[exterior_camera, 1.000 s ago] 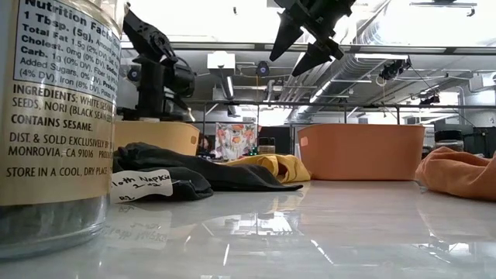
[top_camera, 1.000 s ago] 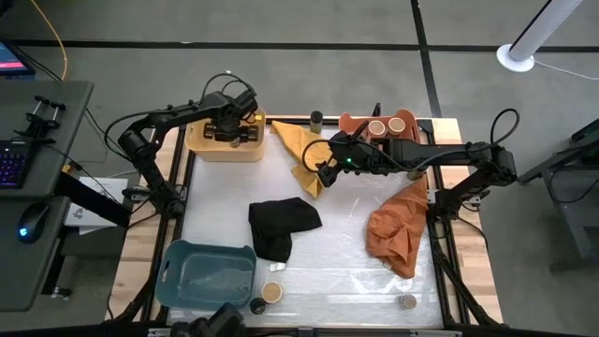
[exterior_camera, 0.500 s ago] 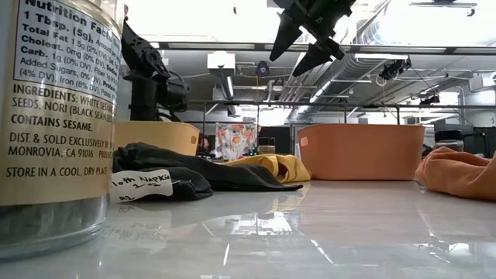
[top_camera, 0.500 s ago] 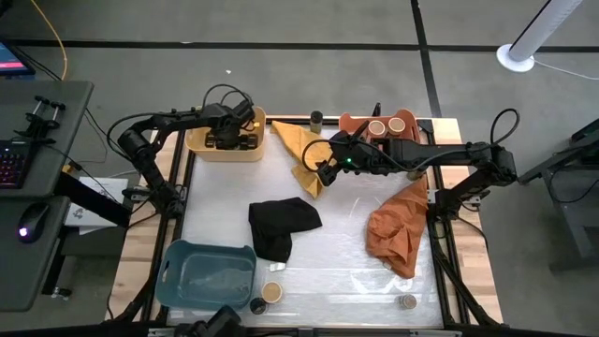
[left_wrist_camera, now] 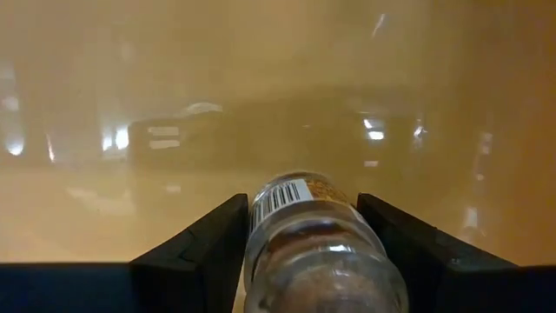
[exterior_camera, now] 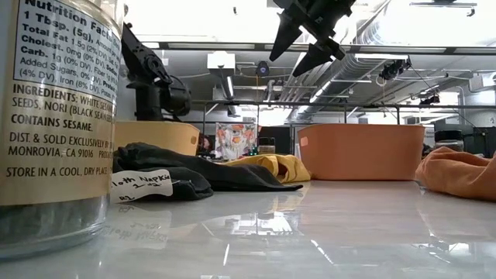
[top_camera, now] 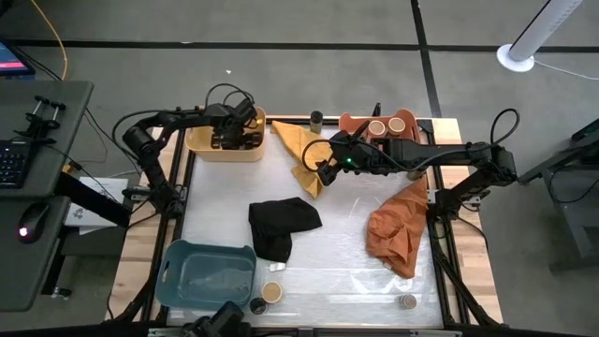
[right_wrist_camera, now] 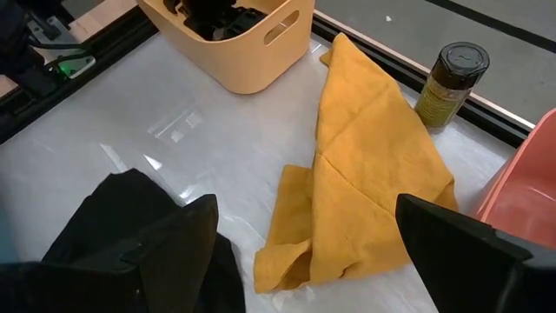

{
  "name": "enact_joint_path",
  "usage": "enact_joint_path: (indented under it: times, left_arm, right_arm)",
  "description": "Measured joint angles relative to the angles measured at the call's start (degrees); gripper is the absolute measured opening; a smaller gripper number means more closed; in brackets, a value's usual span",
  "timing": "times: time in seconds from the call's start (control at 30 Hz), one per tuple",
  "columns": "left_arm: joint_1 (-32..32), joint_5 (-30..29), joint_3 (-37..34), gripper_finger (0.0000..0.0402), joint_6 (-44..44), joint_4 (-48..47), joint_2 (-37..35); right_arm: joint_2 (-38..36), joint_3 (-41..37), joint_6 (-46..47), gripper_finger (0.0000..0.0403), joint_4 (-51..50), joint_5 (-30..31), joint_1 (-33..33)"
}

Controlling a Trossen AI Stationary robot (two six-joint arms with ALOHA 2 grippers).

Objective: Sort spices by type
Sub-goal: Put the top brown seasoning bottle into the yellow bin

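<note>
My left gripper (top_camera: pixel 228 138) reaches down inside the yellow bin (top_camera: pixel 198 145) at the table's far left and is shut on a small clear spice jar (left_wrist_camera: pixel 313 248) with brownish contents and a barcode label. My right gripper (top_camera: pixel 323 173) hangs open, high above the yellow cloth (right_wrist_camera: pixel 365 183), touching nothing. A dark-lidded jar (right_wrist_camera: pixel 452 80) stands at the far edge beside that cloth. Two tan-lidded jars (top_camera: pixel 386 125) sit in the salmon bin (top_camera: pixel 351 122). Three more jars (top_camera: pixel 271 292) (top_camera: pixel 257 305) (top_camera: pixel 406 301) stand near the table's near edge. My left gripper holds the spice jar's body (left_wrist_camera: pixel 287 235) pinched between its two fingers (left_wrist_camera: pixel 204 252), which lie along the jar's length. The fingers come from above into the yellow bin. The jar's barcoded end (left_wrist_camera: pixel 282 196) points away from the wrist, toward the bin's inner surface; whether it touches there I cannot tell.
A black cloth (top_camera: pixel 281 227) lies mid-table and an orange cloth (top_camera: pixel 398 229) at the right. The blue bin (top_camera: pixel 208 274) sits at the near left corner. A large labelled jar (exterior_camera: pixel 54 116) stands right before the low camera. Bare table shows between the cloths.
My left gripper has gone down from above the yellow bin into it, carrying the jar along, and has tipped a little. My right arm has kept still.
</note>
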Motion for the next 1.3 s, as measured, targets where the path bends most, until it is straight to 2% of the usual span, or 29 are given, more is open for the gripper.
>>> enact_joint_path:
  times: [0.17,0.63,1.3]
  left_arm:
    - [-0.2,-1.8,0.0,0.0199,-0.1,0.1,0.2]
    - [-0.6,-2.9,-0.1,0.0199,10.2,0.6,0.2]
    - [-0.6,-2.8,-0.2,0.0199,8.6,0.8,0.3]
  right_arm:
    - [0.0,0.0,0.0,0.0348,0.0,0.0,0.0]
    - [0.0,0.0,-0.1,0.0348,0.0,-0.2,0.0]
    - [0.0,0.0,-1.1,0.0348,0.0,-0.4,0.0]
